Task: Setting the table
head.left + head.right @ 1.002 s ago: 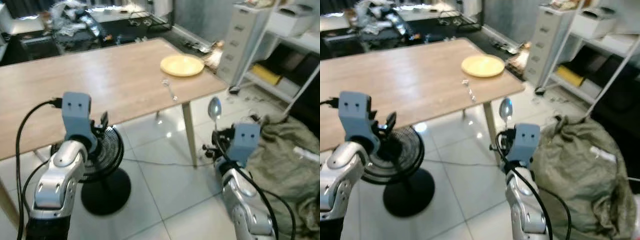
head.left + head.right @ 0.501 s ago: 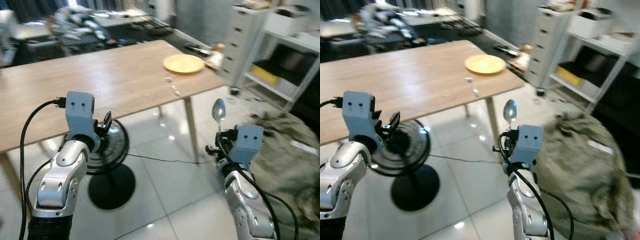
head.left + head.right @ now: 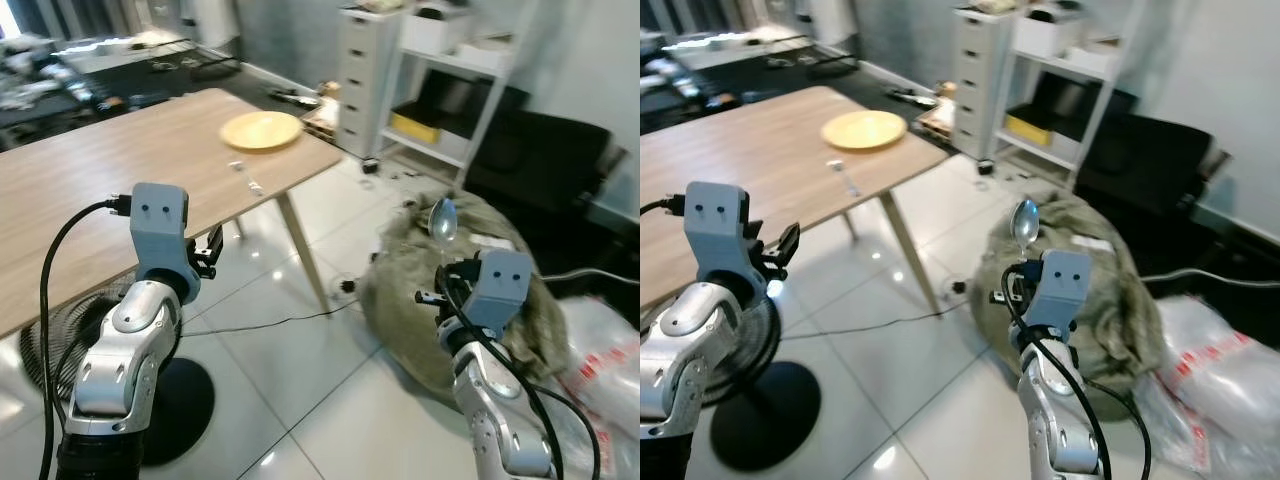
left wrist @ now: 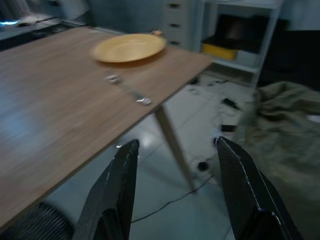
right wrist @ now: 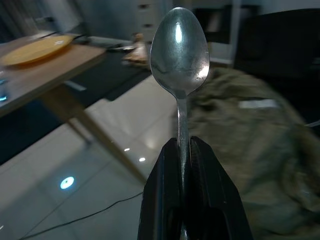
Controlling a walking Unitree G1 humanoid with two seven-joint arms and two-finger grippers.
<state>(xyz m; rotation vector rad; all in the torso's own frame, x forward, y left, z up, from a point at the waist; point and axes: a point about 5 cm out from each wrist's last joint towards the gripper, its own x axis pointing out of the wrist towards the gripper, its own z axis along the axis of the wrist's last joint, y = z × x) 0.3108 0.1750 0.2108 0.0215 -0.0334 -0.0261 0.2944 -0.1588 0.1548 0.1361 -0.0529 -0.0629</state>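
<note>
My right gripper (image 3: 446, 268) is shut on the handle of a silver spoon (image 3: 443, 220), held upright over the floor, well to the right of the table. In the right wrist view the spoon bowl (image 5: 180, 50) stands above the closed fingertips (image 5: 172, 150). A yellow plate (image 3: 260, 130) lies near the far right corner of the wooden table (image 3: 100, 180), and a small fork (image 3: 245, 178) lies just in front of it. My left gripper (image 4: 177, 150) is open with nothing in it, raised beside the table's front edge; plate (image 4: 129, 47) and fork (image 4: 127, 90) lie beyond it.
An olive-green cloth heap (image 3: 400, 270) sits on the tiled floor behind the spoon. A white drawer unit (image 3: 365, 60) and a shelf rack (image 3: 450, 80) stand at the back. Plastic bags (image 3: 610, 350) lie at right. A fan base (image 3: 170, 400) and a cable (image 3: 270, 320) are on the floor.
The whole view has swung to the right, so the table sits further left and the cloth heap is now central. Both arms have swung with the view; the spoon stays gripped.
</note>
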